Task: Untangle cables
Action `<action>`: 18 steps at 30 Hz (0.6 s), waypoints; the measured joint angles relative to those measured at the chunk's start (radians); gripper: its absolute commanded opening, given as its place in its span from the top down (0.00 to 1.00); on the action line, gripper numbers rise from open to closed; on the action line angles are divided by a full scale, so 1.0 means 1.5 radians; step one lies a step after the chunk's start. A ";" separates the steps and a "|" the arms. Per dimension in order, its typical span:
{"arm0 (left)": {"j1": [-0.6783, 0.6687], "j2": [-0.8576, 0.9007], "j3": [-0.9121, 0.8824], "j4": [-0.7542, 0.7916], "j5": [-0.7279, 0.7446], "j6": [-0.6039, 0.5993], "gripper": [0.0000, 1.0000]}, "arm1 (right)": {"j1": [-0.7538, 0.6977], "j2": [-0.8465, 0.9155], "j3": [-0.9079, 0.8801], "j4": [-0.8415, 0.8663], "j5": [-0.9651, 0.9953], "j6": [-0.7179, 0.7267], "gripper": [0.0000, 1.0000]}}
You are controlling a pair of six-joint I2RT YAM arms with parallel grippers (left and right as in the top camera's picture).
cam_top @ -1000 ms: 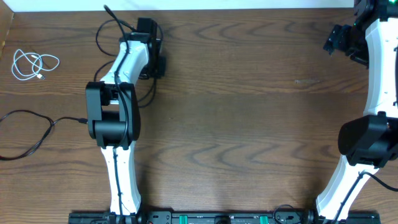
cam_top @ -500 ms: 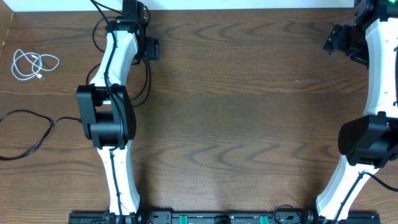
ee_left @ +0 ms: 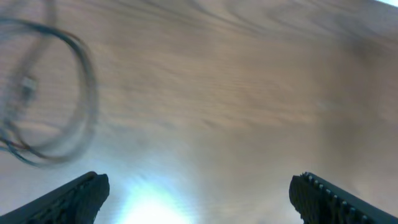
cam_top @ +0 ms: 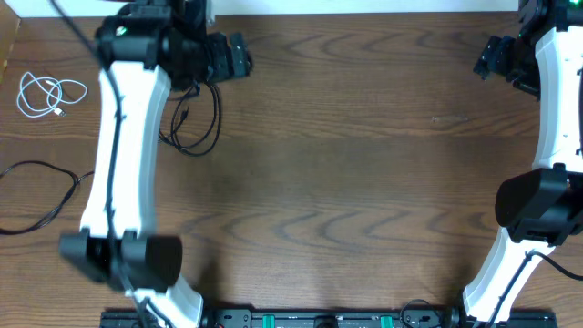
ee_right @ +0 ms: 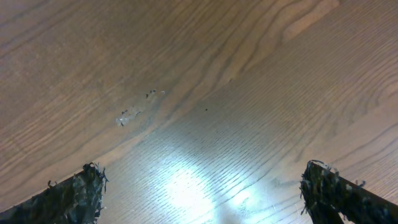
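A black cable (cam_top: 215, 123) lies in a loose loop on the wooden table, just below my left gripper (cam_top: 228, 56) at the back left. In the blurred left wrist view the same loop (ee_left: 84, 93) sits at the far left, well away from my left gripper (ee_left: 199, 199), which is open with only bare wood between its fingers. A coiled white cable (cam_top: 50, 94) rests apart at the far left. A second black cable (cam_top: 70, 187) curves off the left edge. My right gripper (cam_top: 496, 59) (ee_right: 202, 193) hangs open over bare table at the back right.
The pale back wall runs along the table's far edge (cam_top: 364, 7), close behind both grippers. A small scuff mark (ee_right: 134, 112) shows on the wood under the right gripper. The arm bases stand at the front edge (cam_top: 319, 319).
My left arm has risen and swung left, and its gripper has shifted back and slightly right. The black loop it covered now lies in the open. The right arm has stayed still.
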 measured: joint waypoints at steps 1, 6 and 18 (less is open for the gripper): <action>-0.006 -0.022 0.000 -0.019 0.018 0.000 0.02 | 0.000 0.000 0.000 0.000 0.000 0.000 0.01; -0.031 -0.102 0.000 -0.090 0.060 0.002 0.02 | 0.000 0.000 0.000 0.000 0.000 0.000 0.01; -0.043 -0.318 -0.015 -0.244 0.007 0.002 0.02 | 0.000 0.000 0.000 0.000 0.000 0.000 0.01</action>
